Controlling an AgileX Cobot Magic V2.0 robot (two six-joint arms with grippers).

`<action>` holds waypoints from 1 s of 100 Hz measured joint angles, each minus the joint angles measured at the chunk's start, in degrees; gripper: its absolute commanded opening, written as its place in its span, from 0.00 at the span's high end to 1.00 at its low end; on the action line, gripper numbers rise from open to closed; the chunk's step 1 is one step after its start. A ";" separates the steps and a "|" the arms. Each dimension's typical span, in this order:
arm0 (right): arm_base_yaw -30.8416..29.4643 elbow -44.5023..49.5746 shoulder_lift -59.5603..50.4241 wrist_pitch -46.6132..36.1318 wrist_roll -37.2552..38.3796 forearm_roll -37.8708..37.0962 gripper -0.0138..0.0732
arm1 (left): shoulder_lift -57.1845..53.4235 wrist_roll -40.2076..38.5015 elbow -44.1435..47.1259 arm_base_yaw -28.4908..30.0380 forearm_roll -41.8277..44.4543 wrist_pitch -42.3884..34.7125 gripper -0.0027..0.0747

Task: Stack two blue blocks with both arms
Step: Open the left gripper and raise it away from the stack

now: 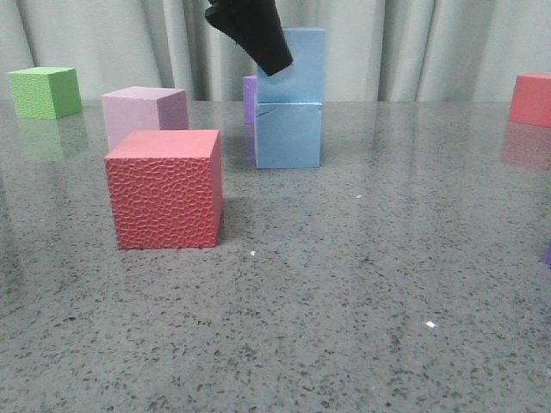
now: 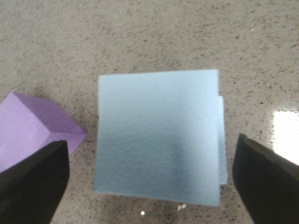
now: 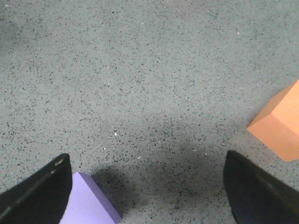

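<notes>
1. Already stacked: upper blue block (image 1: 297, 64) resting on lower blue block (image 1: 288, 135), far across the grey speckled desk (image 1: 344, 284), slightly offset so that a sliver of the lower one peeks out at one side in the left wrist view.
2. Left pincer (image 2: 149, 179) spread wide, fingers (image 2: 35, 179) either side of the upper block with clear gaps, touching nothing.
3. Seen from the front, one black finger of that pincer crossing the upper block's top left corner.
4. Right pincer (image 3: 149, 189) likewise apart and empty, hovering over bare desk, well away from the stack.
5. Nearby: red cube (image 1: 164, 189) in the foreground, pink cube (image 1: 145, 114) behind it, green cube (image 1: 45, 92) far left, purple cube (image 2: 32, 128) just beside the stack.
6. Under the right pincer: an orange block (image 3: 280, 126) and a lilac block (image 3: 88, 200).
</notes>
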 measured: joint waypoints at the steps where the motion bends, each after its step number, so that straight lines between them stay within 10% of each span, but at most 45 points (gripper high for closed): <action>1: 0.00 0.00 0.00 0.00 0.00 0.00 0.10 | 0.00 -0.15 0.00 0.00 0.01 0.03 0.08; 53: 0.00 0.00 0.00 -0.02 0.00 0.00 0.10 | -12.80 -6.88 0.00 0.00 -2.13 1.80 0.09; 100: 0.00 0.00 0.00 -0.38 0.00 0.00 0.10 | -19.46 -32.62 -0.22 0.00 17.11 4.23 0.11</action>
